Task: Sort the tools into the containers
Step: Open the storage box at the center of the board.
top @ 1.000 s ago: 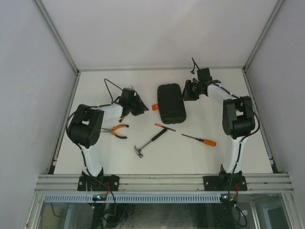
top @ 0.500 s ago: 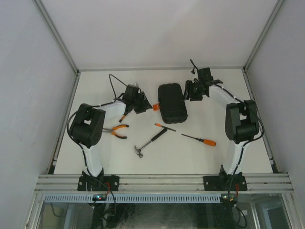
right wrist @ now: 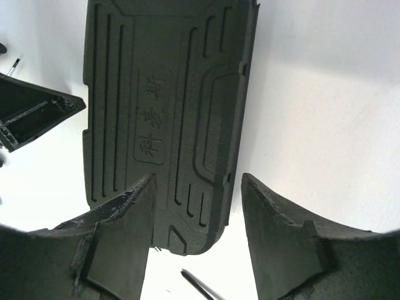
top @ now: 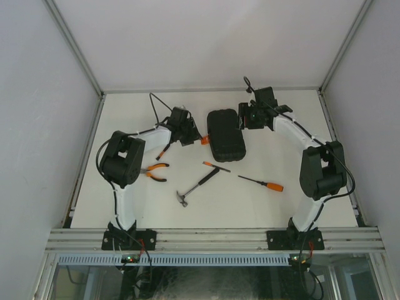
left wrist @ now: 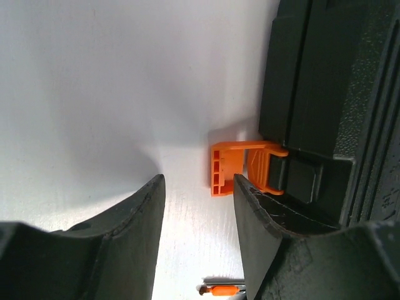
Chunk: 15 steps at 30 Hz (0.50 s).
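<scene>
We see the black tool case (top: 225, 135) lying shut on the white surface (top: 312, 206), slightly above the middle of the top view, with its orange latch (top: 203, 140) sticking out on its left side. The left hand (top: 189, 133) sits just left of that latch. In the left wrist view, this hand (left wrist: 200, 181) has its jaws spread and the end of the latch reaching into the gap. The latch (left wrist: 234, 169) lies closest to the right-hand finger (left wrist: 262, 231). We cannot tell whether that finger touches it. The case (left wrist: 331, 94) fills the right of that frame.

The right hand (top: 245, 119) is at the case's upper right corner. From its wrist camera, this hand (right wrist: 199, 178) is also released, jaws wide. The ribbed lid (right wrist: 162, 94) and its right edge run down between the two fingers, and we cannot judge contact.

The tools all lie loose on the surface, outside the case:
- The orange-handled pliers (top: 153, 170) are at lower left, beside the left arm.
- The hammer (top: 197, 185) lies on a slant below the case.
- A short screwdriver (top: 215, 166) lies just above the hammer's handle.
- An orange-handled screwdriver (top: 262, 183) lies at lower right.
- A small orange screwdriver (top: 161, 152) lies below the left forearm.
</scene>
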### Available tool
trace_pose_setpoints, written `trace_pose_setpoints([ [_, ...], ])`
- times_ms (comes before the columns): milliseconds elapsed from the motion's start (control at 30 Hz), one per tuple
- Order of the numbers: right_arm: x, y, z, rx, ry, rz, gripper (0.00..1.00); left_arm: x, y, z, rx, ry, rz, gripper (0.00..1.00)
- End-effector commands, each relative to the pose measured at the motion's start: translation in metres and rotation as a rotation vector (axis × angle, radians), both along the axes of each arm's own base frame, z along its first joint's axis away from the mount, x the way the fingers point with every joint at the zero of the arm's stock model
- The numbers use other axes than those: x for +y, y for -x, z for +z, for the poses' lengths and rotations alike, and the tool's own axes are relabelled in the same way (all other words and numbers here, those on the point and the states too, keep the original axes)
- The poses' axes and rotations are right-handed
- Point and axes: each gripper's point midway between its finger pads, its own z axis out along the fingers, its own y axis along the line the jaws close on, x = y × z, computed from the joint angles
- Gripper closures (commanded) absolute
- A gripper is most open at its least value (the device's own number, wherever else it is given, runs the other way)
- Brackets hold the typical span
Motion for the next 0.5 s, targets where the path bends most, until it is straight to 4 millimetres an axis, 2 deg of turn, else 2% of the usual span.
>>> trace_pose_setpoints([
  [0,0.002,-0.003,0.026,-0.083,0.016,0.011,0.45,-0.006,-0.010,0.003,0.005,-0.010,0.017,0.49],
  [200,0.001,0.001,0.023,-0.068,0.027,0.010,0.45,-0.016,-0.008,0.000,0.012,-0.015,0.010,0.50],
  [433,-0.006,0.003,0.030,-0.079,0.049,-0.019,0.49,-0.008,-0.001,-0.017,0.062,-0.061,0.047,0.58],
  [467,-0.006,0.003,0.032,-0.084,0.049,-0.022,0.50,-0.018,0.007,-0.019,0.069,-0.063,0.026,0.59],
])
